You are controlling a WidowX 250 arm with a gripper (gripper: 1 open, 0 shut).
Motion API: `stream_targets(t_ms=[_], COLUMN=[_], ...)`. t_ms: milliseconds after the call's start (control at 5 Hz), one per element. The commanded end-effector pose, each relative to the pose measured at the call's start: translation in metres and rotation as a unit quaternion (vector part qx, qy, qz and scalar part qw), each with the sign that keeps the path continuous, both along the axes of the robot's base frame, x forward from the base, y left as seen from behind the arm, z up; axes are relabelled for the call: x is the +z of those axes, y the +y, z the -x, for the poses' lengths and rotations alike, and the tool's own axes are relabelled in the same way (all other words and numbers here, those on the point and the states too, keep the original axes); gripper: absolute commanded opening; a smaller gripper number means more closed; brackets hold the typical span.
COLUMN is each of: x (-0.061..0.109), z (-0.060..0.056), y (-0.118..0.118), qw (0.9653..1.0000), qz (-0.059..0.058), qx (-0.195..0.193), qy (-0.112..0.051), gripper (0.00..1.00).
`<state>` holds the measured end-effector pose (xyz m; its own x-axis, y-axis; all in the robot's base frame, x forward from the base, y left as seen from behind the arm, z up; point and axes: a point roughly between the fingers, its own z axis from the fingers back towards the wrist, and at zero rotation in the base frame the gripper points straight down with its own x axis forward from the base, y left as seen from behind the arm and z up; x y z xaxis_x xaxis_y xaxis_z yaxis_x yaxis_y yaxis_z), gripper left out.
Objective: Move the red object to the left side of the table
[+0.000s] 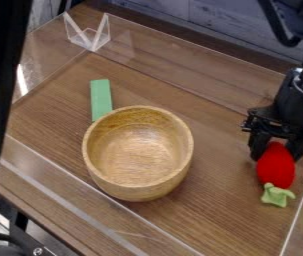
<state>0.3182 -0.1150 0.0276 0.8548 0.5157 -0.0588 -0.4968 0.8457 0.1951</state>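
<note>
The red object (275, 170), a small rounded toy with a light green leafy end (277, 196), lies on the table (207, 85) at its right side, near the right wall. My gripper (277, 149) points down from above, and its dark fingers sit on either side of the toy's upper end. The jaws look closed on the toy, which still rests on the wood.
A wooden bowl (139, 152) stands in the middle front. A flat green strip (102, 98) lies just behind its left rim. A folded clear acrylic piece (87, 33) stands at the back left. Clear walls edge the table.
</note>
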Motion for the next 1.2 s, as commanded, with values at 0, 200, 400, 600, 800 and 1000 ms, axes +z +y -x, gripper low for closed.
stream_targets(t_ms=[0,200,400,600,800,1000], x=[0.041,0.028,0.013,0.026,0.04,0.031], z=[-0.008,-0.016,-0.023,-0.01,0.003,-0.001], y=[0.009,0.002,-0.007,-0.008,-0.011,-0.004], qw=[0.9986,0.9987,0.9989,0.9983,0.9968,0.9967], qz=[0.014,0.015,0.011,0.016,0.019,0.025], qx=[-0.001,0.003,-0.002,-0.033,-0.064,-0.06], qy=[-0.051,-0.049,-0.045,-0.045,-0.044,-0.047], gripper=[0.0,1.0,0.0,1.0,1.0,0.0])
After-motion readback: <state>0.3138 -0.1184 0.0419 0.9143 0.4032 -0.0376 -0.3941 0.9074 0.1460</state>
